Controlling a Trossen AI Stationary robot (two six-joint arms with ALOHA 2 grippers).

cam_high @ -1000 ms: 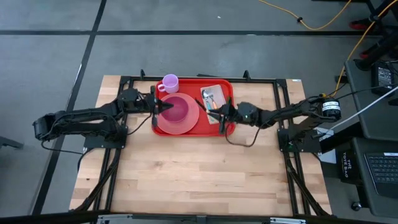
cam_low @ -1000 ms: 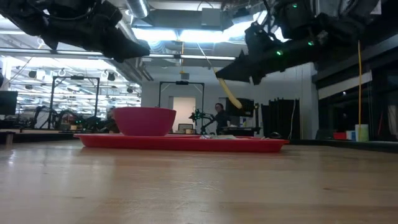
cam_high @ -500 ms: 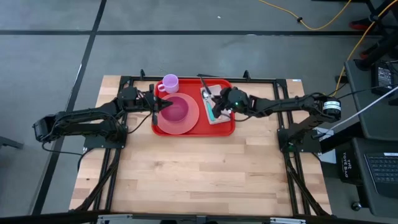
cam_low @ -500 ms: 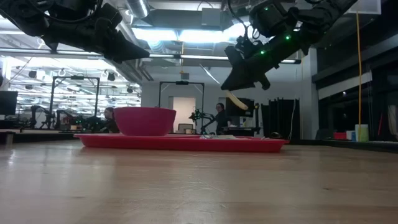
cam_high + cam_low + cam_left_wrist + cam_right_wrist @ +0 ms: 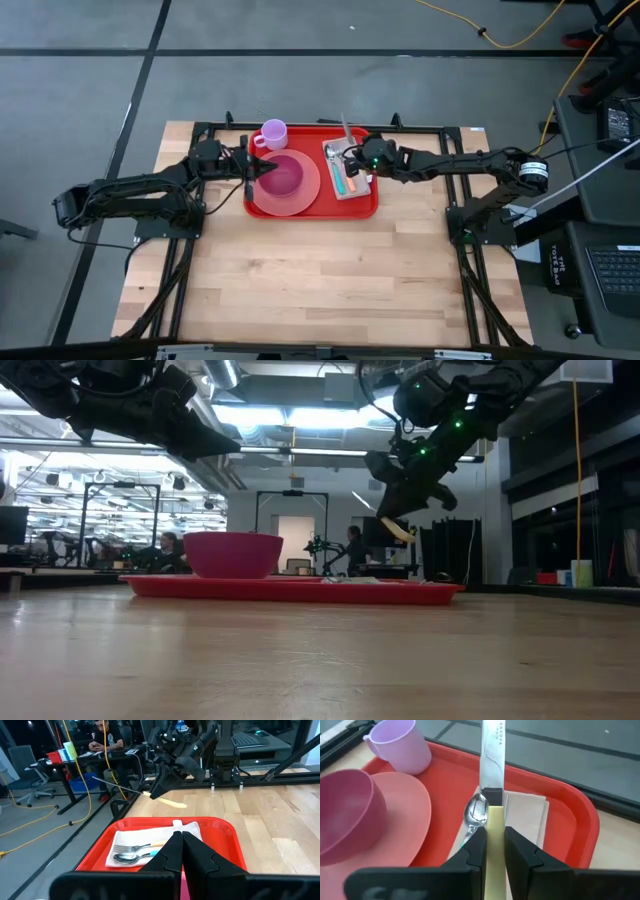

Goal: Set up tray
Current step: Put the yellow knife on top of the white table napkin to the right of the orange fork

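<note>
The red tray (image 5: pixel 366 203) lies at the table's far middle. On it sit a pink plate (image 5: pixel 305 195) with a pink bowl (image 5: pixel 283 176), a purple cup (image 5: pixel 272 133) and a white napkin (image 5: pixel 354 186) bearing a spoon (image 5: pixel 476 811) and fork. My right gripper (image 5: pixel 362 158) hovers over the napkin, shut on a yellow-handled knife (image 5: pixel 492 750). My left gripper (image 5: pixel 264 170) is shut and hangs above the plate's left edge, touching nothing. My right gripper pinches the knife's yellow handle (image 5: pixel 495 822) between its two fingers, just behind the blade. The knife runs along the fingers, with its blade (image 5: pixel 346 127) pointing toward the table's far edge. It is lifted clear above the napkin, tilted, with the handle end (image 5: pixel 401 530) sticking out below the fingers.
Bare wooden table (image 5: pixel 320 280) lies on the near side of the tray. Black frame rails (image 5: pixel 440 130) run along the table's far edge and sides. People sit at desks in the room behind (image 5: pixel 107 737).
My right gripper has carried the knife from the tray's near right edge toward the table's far edge, over the napkin. It has turned, so the blade now points at the far edge, and the handle hangs less steeply.
</note>
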